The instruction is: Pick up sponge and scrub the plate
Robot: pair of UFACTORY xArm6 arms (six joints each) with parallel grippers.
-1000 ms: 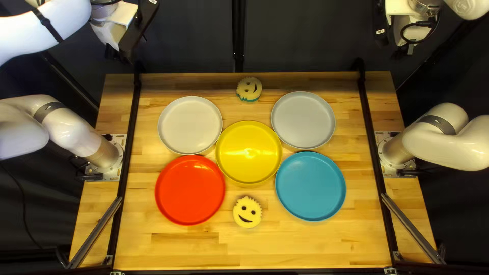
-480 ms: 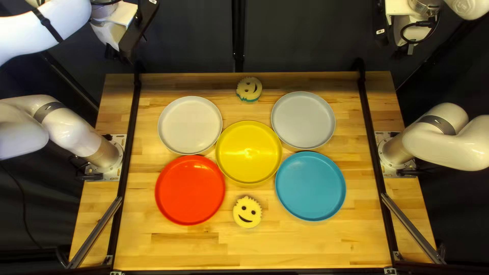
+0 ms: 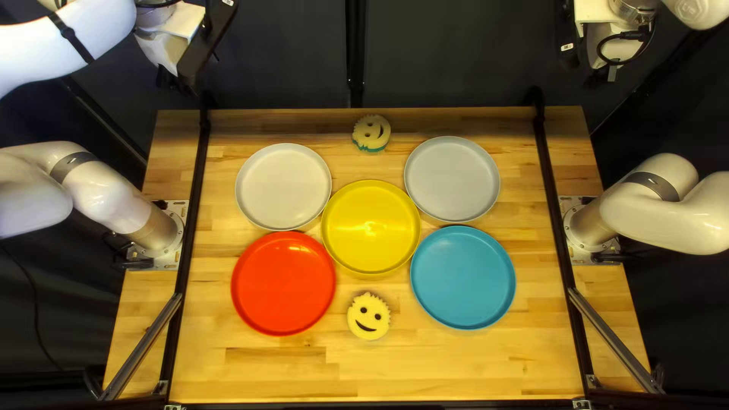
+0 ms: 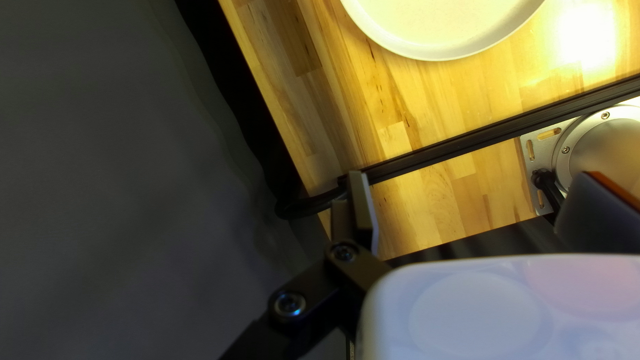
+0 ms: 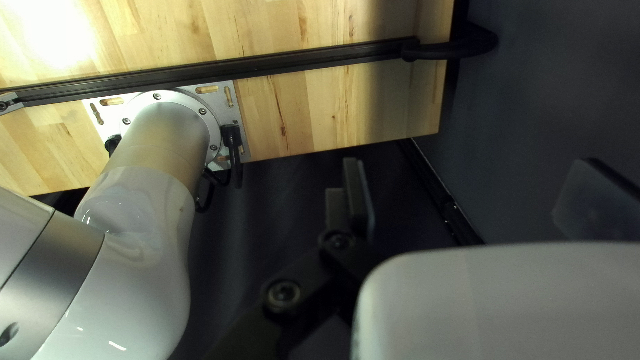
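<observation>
Yellow sponge point(image 3: 369, 316) with a smiling face, lower centre of the top left view, flat on the wooden table point(image 3: 456, 364); second sponge point(image 3: 371, 133), pale above and green beneath, upper centre, near the table's far edge. Five plates lie between and around: white plate point(image 3: 283, 187), left of upper centre; grey plate point(image 3: 452, 179), right of upper centre; yellow plate point(image 3: 370, 228), centre; red plate point(image 3: 283, 283), left of lower centre; blue plate point(image 3: 463, 277), right of lower centre; no sponge rests on any of them. Left gripper point(image 4: 480, 203): fingers wide apart, nothing held; right gripper point(image 5: 473, 197): likewise wide and without a load; both hang beyond the table's far edge, toward the upper left and upper right of the top left view.

Progress: judged to be at the outset; neither pick-up nor scrubbing is accomplished; reaching, grasping, lifting, carrying to a plate and rubbing all remain. Which sponge and which plate are meant cannot be told; the smiling one lies near the yellow plate, so a short carry would probably serve.
</observation>
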